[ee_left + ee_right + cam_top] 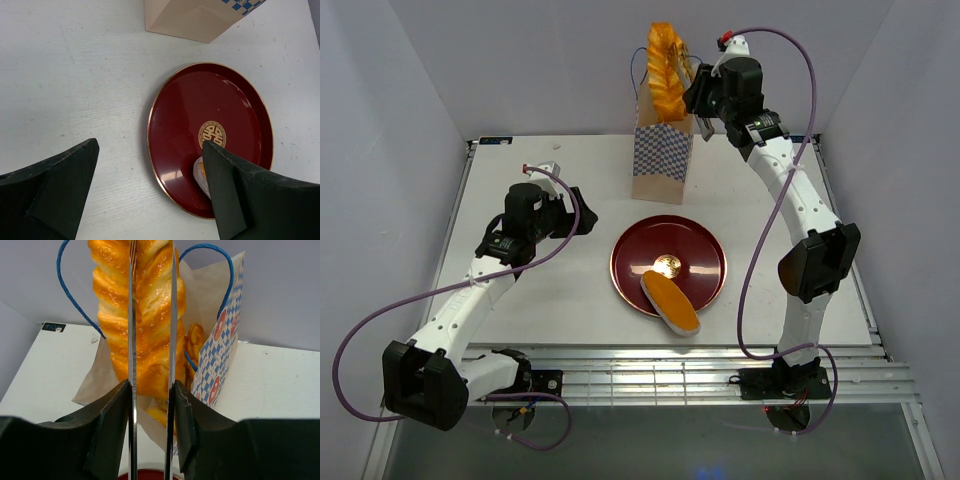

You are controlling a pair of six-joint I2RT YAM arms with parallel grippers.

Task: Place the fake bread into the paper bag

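1. Left hand (150,144): fingers spread wide and holding nothing. It hangs over the surface (550,300) at the plate's left edge.
2. Plate (695,250): dark red and round, with a gold emblem at its centre. It lies on the surface just in front of the bag.
3. Roll (671,304): an oval orange piece with a pale edge. It rests on the near rim of the plate and overhangs it, outside the bag.
4. Bag (662,160): stands upright at the back of the surface, its blue handles (62,290) raised. A small piece (194,342) shows inside it.
5. Loaf (666,65): braided and upright. Its lower end is in the bag's mouth and most of its length stands above it.
6. Right hand (690,90): raised beside the bag top, fingers (131,365) narrowly apart with the loaf seen between them. Whether they pinch it cannot be told.
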